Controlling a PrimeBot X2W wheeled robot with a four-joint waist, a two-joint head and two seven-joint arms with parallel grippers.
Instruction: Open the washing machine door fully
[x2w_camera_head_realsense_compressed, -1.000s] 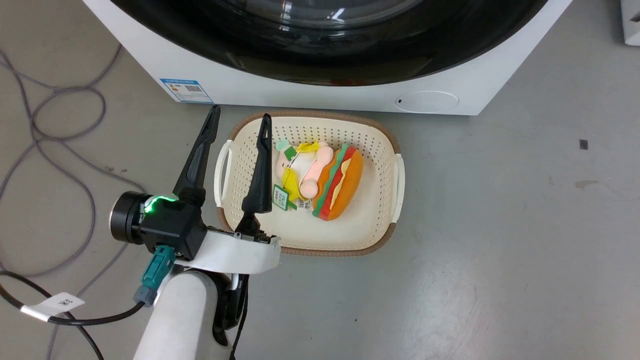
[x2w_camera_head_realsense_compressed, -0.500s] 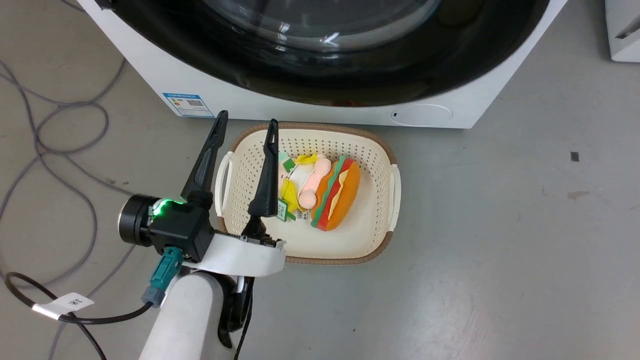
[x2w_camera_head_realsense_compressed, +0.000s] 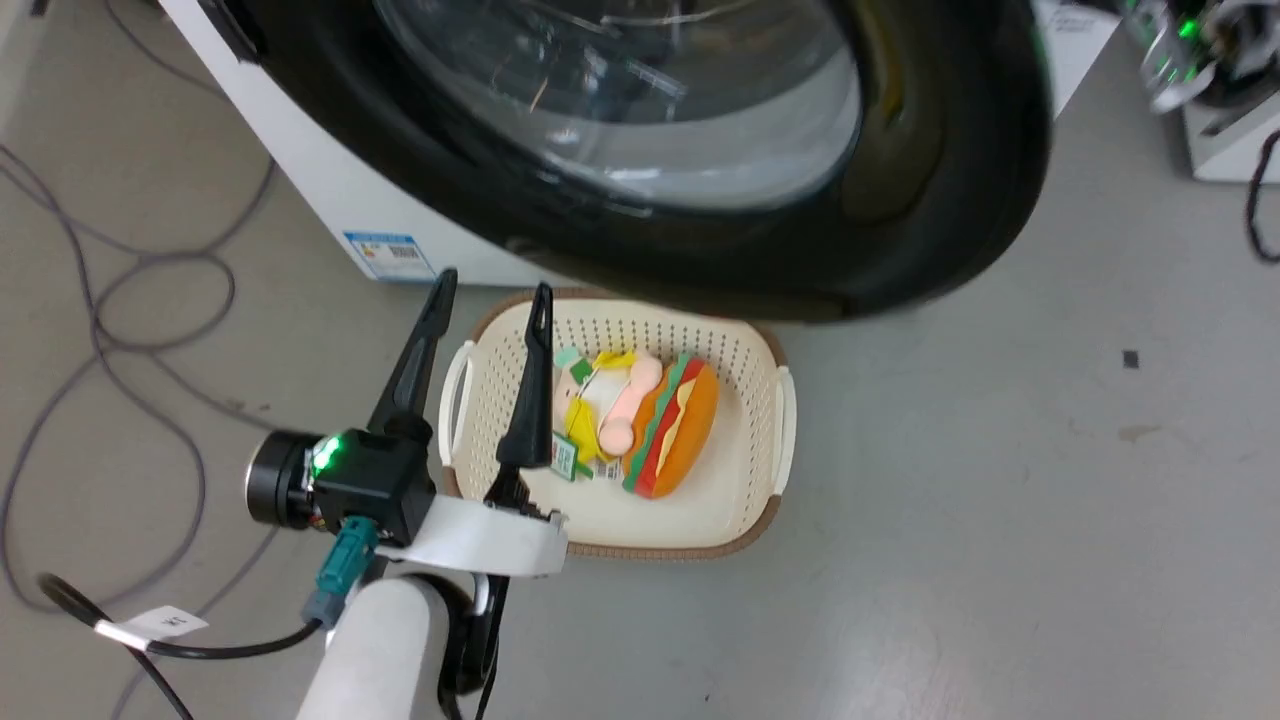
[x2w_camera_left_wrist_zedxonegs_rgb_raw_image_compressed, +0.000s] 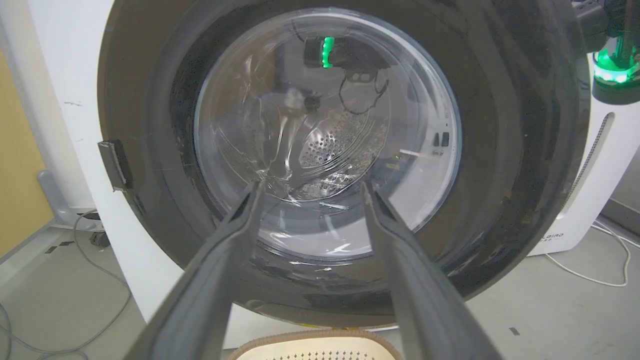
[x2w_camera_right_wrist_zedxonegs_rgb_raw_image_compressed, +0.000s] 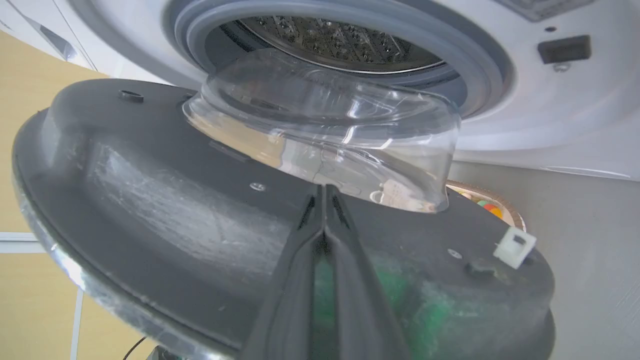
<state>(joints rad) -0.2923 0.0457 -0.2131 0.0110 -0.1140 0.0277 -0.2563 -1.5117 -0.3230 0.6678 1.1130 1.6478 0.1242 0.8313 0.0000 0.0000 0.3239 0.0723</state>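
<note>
Washing machine door (x2w_camera_right_wrist_zedxonegs_rgb_raw_image_compressed: 150, 200) is standing ajar off the washing machine (x2w_camera_right_wrist_zedxonegs_rgb_raw_image_compressed: 550, 120) — its inner face sitting right before the closed right pincer (x2w_camera_right_wrist_zedxonegs_rgb_raw_image_compressed: 325, 190); the left pincer (x2w_camera_head_realsense_compressed: 495, 280) is gaping empty, facing its glossy front.

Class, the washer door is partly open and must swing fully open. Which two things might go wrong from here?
1. The right tool is shut on nothing; its tips only point at the inner face of the door, so a push may slip off.
2. The open left tool hangs before that door's front, over the edge of the basket; the swinging door might strike it.
</note>
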